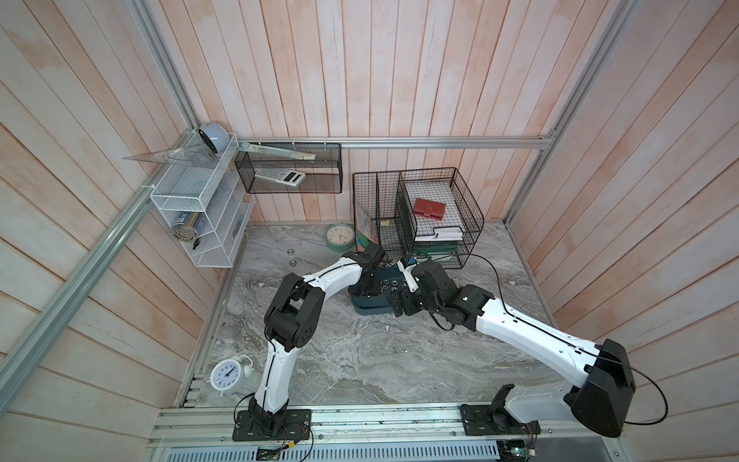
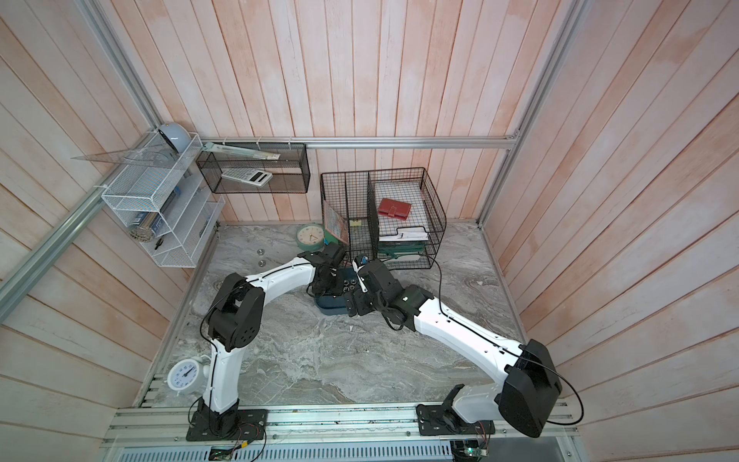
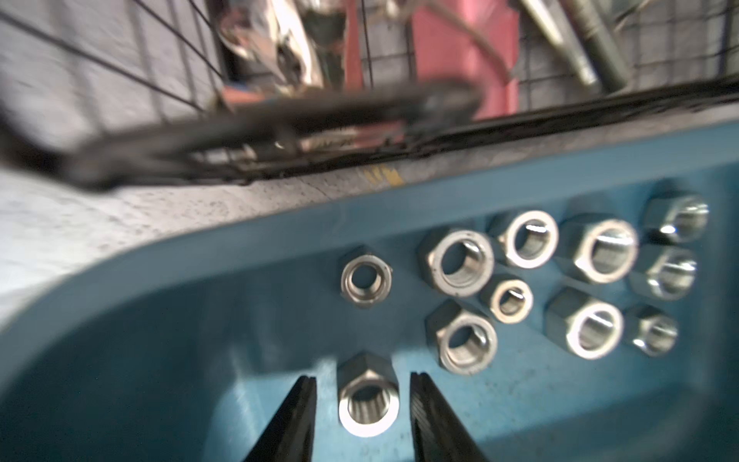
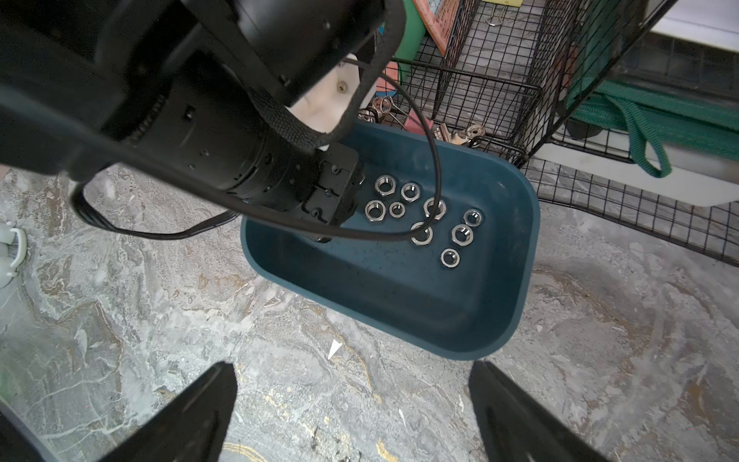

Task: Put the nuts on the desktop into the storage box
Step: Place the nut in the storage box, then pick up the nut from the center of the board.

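**A:** Why was the left gripper (image 3: 362,376) so low inside the storage box (image 4: 380,296)?

**B:** I'd say so that it could grasp a nut (image 3: 368,404). Its jaws stood apart with a gap on each side of that nut, and they gripped nothing.

**A:** And the right gripper (image 4: 352,366)?

**B:** It was spread wide and empty above the bare desktop (image 1: 380,360), at the box's near edge. It was probably waiting out of the way.

**A:** Why was the box placed there?

**B:** It sat at the far middle between the two arms, just in front of the black wire organiser (image 4: 500,92). I judged either arm could reach it there.

**A:** Where were the nuts (image 3: 460,260)?

**B:** About ten lay in the box's far half, holes up, and several touched flank to flank. In a top view two more (image 1: 290,251) lay on the desktop at the far left, near the green clock (image 1: 340,237). So the job wasn't finished.

**A:** What were the materials like?

**B:** The nuts were bright steel with hexagonal flanks and threaded bores, in a few different sizes. The box was smooth matte teal plastic with rounded corners. The desktop was flat and grey, marble-patterned with white and tan veins, and a nut would probably skid on it. The left gripper's pads (image 3: 424,416) were black and finely ribbed, which should help on such slick metal.
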Available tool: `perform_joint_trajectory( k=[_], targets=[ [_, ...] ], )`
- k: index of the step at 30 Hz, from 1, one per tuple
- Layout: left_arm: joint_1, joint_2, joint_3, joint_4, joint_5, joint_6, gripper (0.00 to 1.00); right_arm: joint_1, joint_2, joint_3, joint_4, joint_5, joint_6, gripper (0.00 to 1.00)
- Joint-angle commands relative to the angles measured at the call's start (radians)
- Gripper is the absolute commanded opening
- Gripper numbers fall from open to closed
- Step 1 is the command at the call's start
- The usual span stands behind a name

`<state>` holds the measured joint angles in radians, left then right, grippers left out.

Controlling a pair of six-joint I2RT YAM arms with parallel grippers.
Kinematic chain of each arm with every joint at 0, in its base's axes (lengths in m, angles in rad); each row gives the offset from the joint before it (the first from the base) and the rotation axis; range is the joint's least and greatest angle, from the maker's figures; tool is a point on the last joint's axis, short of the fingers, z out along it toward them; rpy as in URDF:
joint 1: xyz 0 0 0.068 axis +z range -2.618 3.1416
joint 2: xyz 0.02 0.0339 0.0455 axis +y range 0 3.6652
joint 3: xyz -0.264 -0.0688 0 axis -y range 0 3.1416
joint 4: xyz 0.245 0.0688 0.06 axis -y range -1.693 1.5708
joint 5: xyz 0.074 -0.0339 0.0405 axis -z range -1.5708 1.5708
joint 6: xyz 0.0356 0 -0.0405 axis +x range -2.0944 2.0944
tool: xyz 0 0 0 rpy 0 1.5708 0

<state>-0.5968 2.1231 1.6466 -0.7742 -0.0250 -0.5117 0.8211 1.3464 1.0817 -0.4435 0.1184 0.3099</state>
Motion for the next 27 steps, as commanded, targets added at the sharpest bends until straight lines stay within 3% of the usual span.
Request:
perform_joint_trajectory(
  k=[1, 11, 13, 27],
  targets=[
    [0.0, -0.064, 0.045, -0.035, -0.022, 0.015, 0.45, 0.003, 0.014, 0.032, -0.011, 0.01, -0.009, 0.98],
    [0.013, -0.128, 0.084, -0.058, 0.002, 0.021, 0.8, 0.003, 0.02, 0.04, -0.007, 0.005, -0.012, 0.98],
    [0.019, -0.146, 0.082, -0.059, 0.003, 0.02, 1.0, 0.003, 0.025, 0.045, -0.007, 0.004, -0.016, 0.98],
    [0.156, -0.297, -0.052, -0.043, -0.029, 0.005, 1.0, 0.003, 0.106, 0.122, 0.017, -0.058, -0.044, 0.98]
  ],
)
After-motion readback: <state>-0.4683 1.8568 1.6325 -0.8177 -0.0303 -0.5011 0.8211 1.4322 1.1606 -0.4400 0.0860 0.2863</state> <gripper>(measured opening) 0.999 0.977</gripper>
